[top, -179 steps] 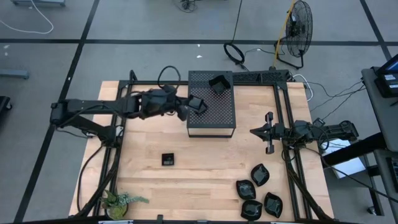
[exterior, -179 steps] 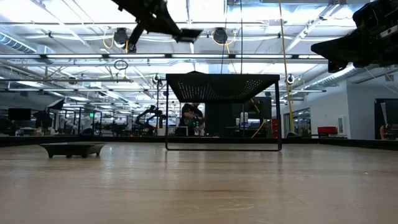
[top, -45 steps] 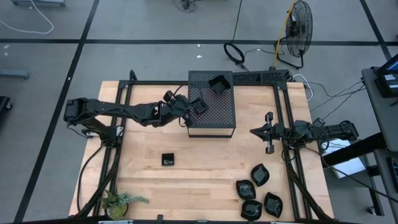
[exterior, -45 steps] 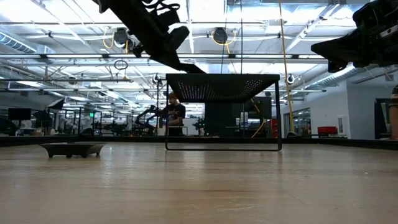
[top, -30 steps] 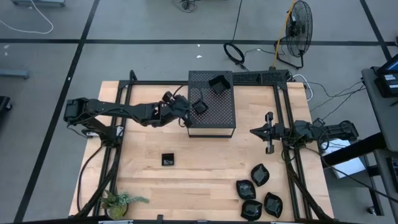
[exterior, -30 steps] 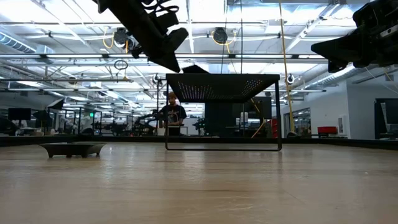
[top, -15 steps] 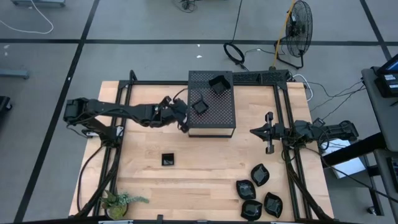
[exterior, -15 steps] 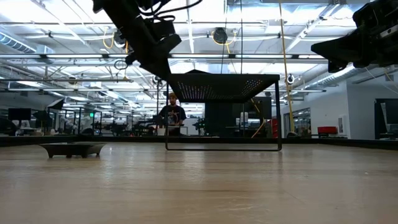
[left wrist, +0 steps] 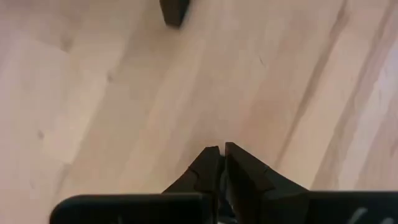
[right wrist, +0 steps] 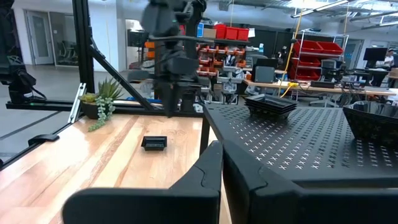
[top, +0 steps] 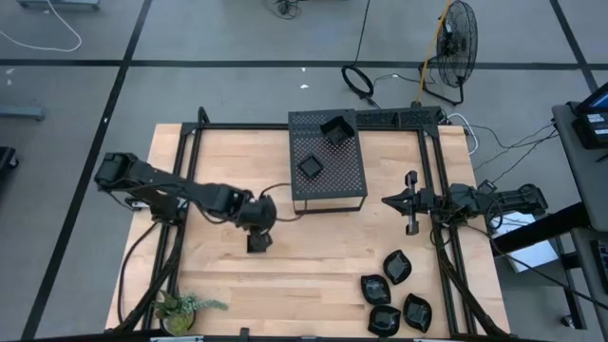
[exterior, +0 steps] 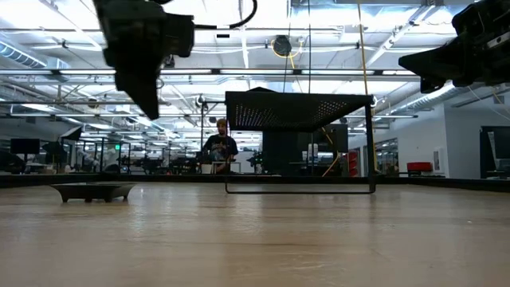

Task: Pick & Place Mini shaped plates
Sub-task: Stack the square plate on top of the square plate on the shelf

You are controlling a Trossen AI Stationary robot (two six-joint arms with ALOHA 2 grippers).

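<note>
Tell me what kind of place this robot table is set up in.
Most likely a large industrial robotics lab or workshop. Behind the wooden table are red storage bins on shelving, workbenches with monitors, and a high ceiling with exposed beams. A person stands in the background.

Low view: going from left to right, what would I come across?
Small black plate on the table → left gripper hanging above → person in the background → perforated black box → right arm, up high.

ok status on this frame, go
Left gripper shut, empty, above the lone square plate. Right gripper shut, parked at the table's right side. A stack of square plates and a black bowl on the perforated box. Nothing in the way.
</note>
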